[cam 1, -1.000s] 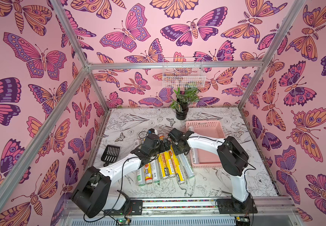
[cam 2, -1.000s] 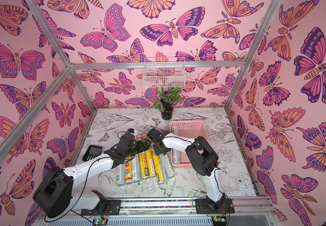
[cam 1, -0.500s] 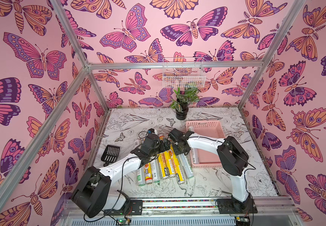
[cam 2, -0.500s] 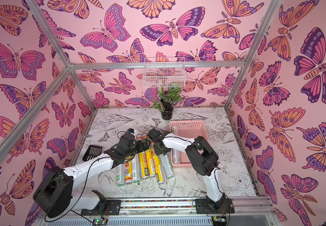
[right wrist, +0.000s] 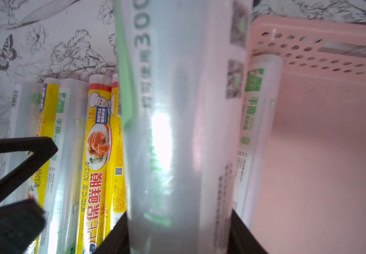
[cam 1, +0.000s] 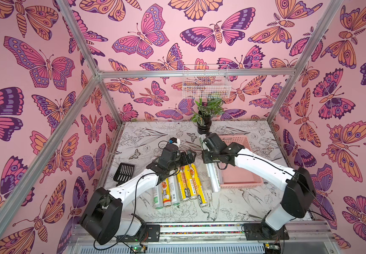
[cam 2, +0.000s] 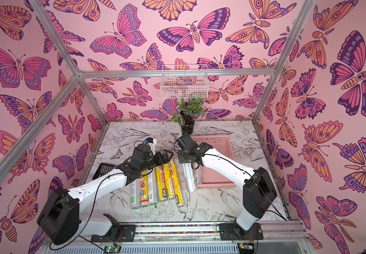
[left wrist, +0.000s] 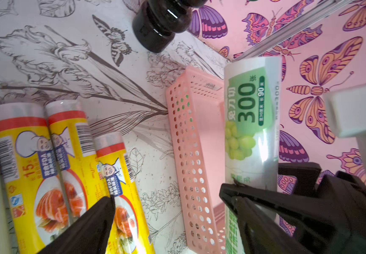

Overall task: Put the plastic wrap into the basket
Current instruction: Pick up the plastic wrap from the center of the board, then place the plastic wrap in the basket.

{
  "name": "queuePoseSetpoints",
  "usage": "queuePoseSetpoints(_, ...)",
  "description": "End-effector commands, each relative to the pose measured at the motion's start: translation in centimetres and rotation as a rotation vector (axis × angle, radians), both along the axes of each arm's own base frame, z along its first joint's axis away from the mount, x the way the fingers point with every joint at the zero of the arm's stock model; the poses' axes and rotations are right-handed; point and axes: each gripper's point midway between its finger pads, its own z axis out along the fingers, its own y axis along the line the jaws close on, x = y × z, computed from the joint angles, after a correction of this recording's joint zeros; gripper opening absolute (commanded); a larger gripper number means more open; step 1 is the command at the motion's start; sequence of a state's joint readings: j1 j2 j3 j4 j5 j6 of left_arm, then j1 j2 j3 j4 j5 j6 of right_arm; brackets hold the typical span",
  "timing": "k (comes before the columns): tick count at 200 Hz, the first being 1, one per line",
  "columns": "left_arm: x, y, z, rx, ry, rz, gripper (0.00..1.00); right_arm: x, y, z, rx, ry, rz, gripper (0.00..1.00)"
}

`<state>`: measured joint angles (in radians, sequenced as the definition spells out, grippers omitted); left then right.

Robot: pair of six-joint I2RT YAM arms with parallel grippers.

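At the far left of the table (cam 1: 146,140) a black slotted scoop (cam 1: 123,173) lies alone, well apart from everything else. Next comes a row of plastic wrap rolls (cam 1: 185,187) lying side by side, yellow-labelled ones mixed with silvery green-printed ones, their far ends under the left arm.

The left end effector (cam 1: 189,155) hangs above the far end of that row with its fingers spread wide and nothing between them. In the left wrist view one finger (left wrist: 85,228) sits over a yellow roll without gripping it.

Just to the right, the right end effector (cam 1: 210,159) pinches a silvery-clear roll (cam 1: 213,178) across its girth, near its far end. In the right wrist view the dark fingers (right wrist: 243,237) press both sides of it. This roll is lifted off the table, running lengthwise over the left long wall of the pink basket (cam 1: 243,183), its near end reaching past the basket's near wall.

Inside the basket, a second silvery roll (right wrist: 259,105) lies against that same left wall.
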<state>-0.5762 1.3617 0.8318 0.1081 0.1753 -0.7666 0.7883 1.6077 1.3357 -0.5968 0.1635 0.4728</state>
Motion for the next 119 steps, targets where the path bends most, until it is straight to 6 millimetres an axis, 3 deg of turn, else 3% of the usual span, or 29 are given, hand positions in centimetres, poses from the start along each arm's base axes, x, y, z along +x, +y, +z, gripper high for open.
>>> queuePoseSetpoints(1,0.0,-2.2,1.6,-0.049,-0.038,-0.111,0.92,1.2,-2.2,3.0,0.101,-0.061,-0.067,0.24)
queuePoseSetpoints(27,-0.1,-5.4,2.1,-0.085,-0.034,-0.222,0.93,2.5,-5.7,3.3,0.195,-0.054,-0.141,0.25)
queuePoseSetpoints(59,-0.6,-10.0,1.8,-0.111,-0.004,-0.368,0.97,4.2,-10.2,2.3,0.256,0.006,-0.217,0.25)
queuePoseSetpoints(86,-0.7,-12.7,1.0,-0.118,0.025,-0.422,1.00,5.1,-12.0,1.3,0.277,0.052,-0.228,0.24)
queuePoseSetpoints(119,-0.4,-14.2,0.0,-0.121,0.057,-0.436,1.00,6.1,-12.7,-0.2,0.261,0.113,-0.192,0.24)
